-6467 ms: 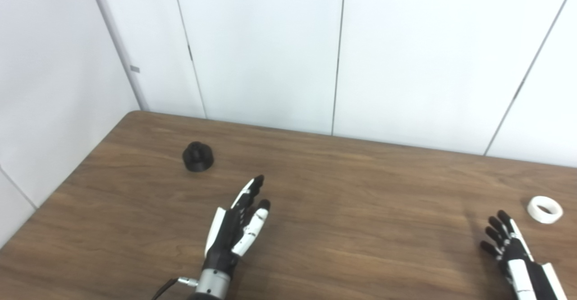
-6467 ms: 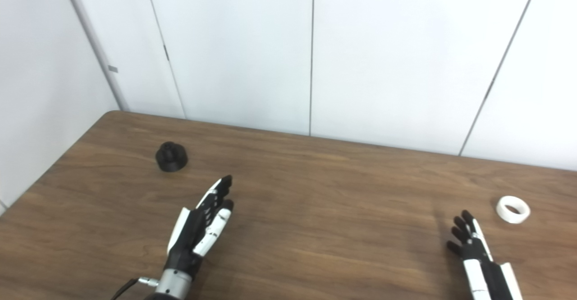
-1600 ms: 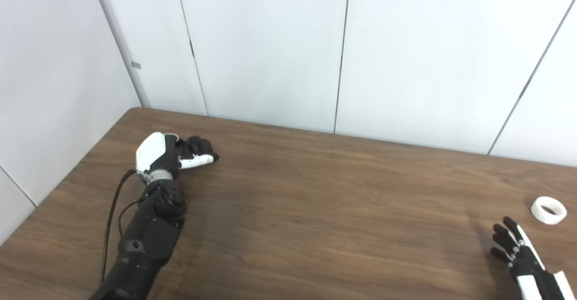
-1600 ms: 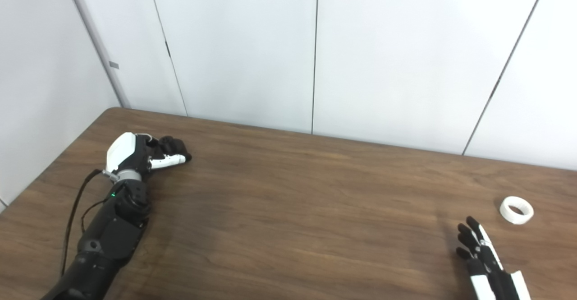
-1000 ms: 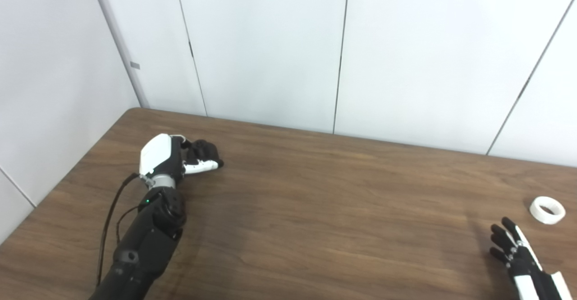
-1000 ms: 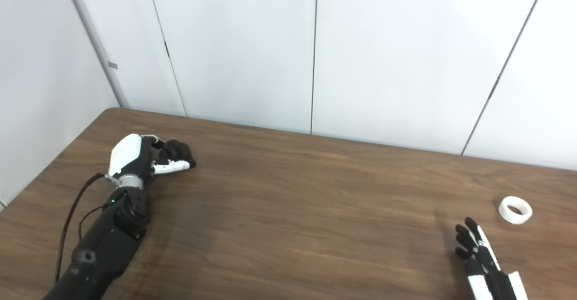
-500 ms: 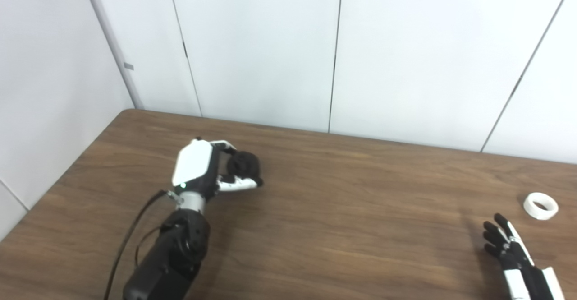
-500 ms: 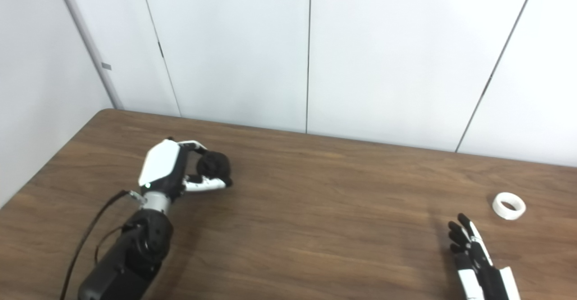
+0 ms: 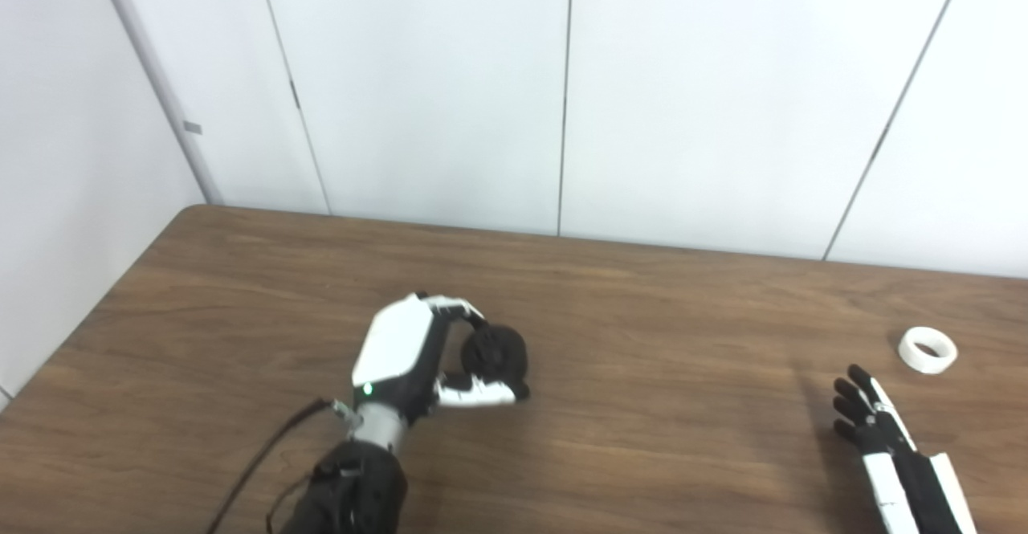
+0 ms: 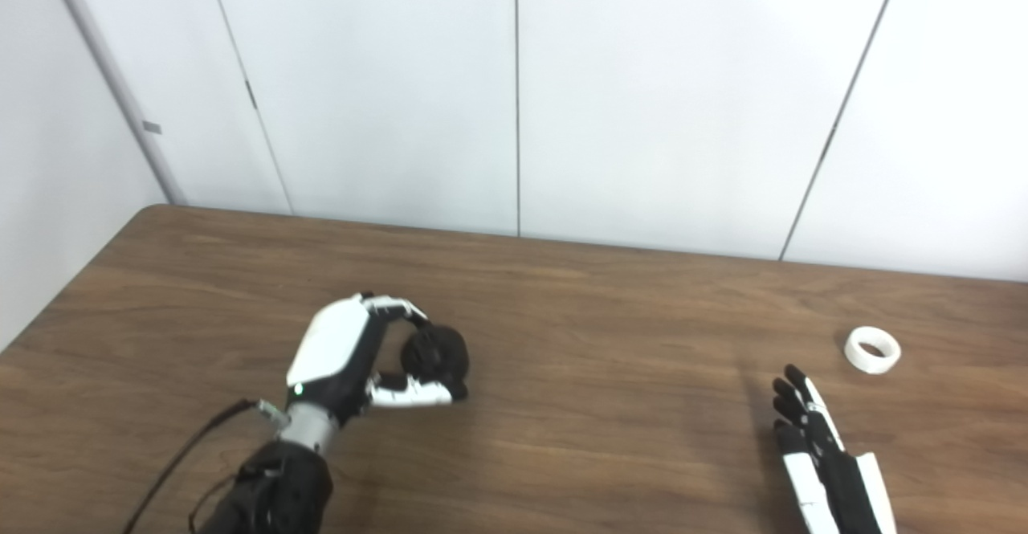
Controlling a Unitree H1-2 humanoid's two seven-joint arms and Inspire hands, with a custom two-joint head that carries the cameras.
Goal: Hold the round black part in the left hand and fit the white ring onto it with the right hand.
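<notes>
While the left hand [image 9: 418, 357] carries the round black part [image 9: 496, 352], note that its fingers [image 9: 454, 307] curl over the top of the part and the thumb closes under it, so the part is clamped clear of the table [image 9: 642, 454]. The part appears to be rigid moulded or printed plastic, so judge it light and stiff; it should not deform under grip. Its rounded rim gives little flat surface, so expect it to roll or twist in the fingers if pushed off-centre. Keep the hold on the outer rim and leave the face that points away from the palm uncovered.

The white ring [image 9: 928, 350] lies flat on the table, just beyond the fingertips of the right hand [image 9: 879, 438] and slightly to their right, not touching them. That hand holds nothing; its fingers are extended and spread. Judge the ring light, stiff and smooth, hence liable to slide on the wood when nudged. Take it across its outer wall, thumb opposite the fingers, and keep the bore unobstructed for the fit.
</notes>
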